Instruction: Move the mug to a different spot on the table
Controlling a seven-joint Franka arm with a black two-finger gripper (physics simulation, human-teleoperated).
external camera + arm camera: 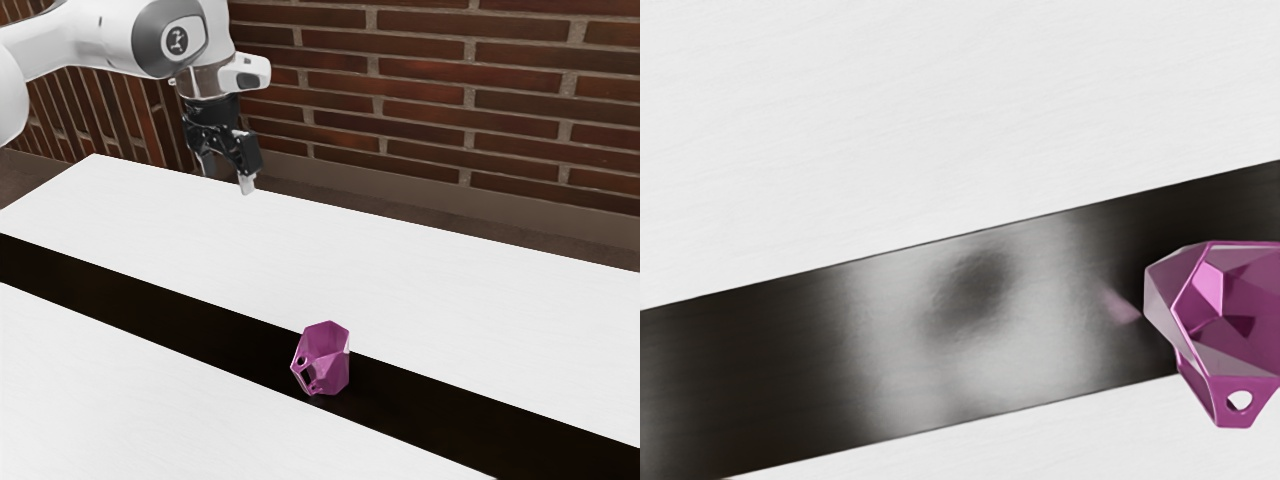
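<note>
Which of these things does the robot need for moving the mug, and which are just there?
Part of the job: purple mug, standing on the table's dark stripe; gripper, up in the air away from it; table.
Just there: brick wall.

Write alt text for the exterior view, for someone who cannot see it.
A faceted purple mug stands upright on the black stripe that crosses a white table, its handle facing the camera. The white robot arm's black gripper hangs above the table toward the exterior view's upper left, well away from the mug, with a brick wall behind.
</note>
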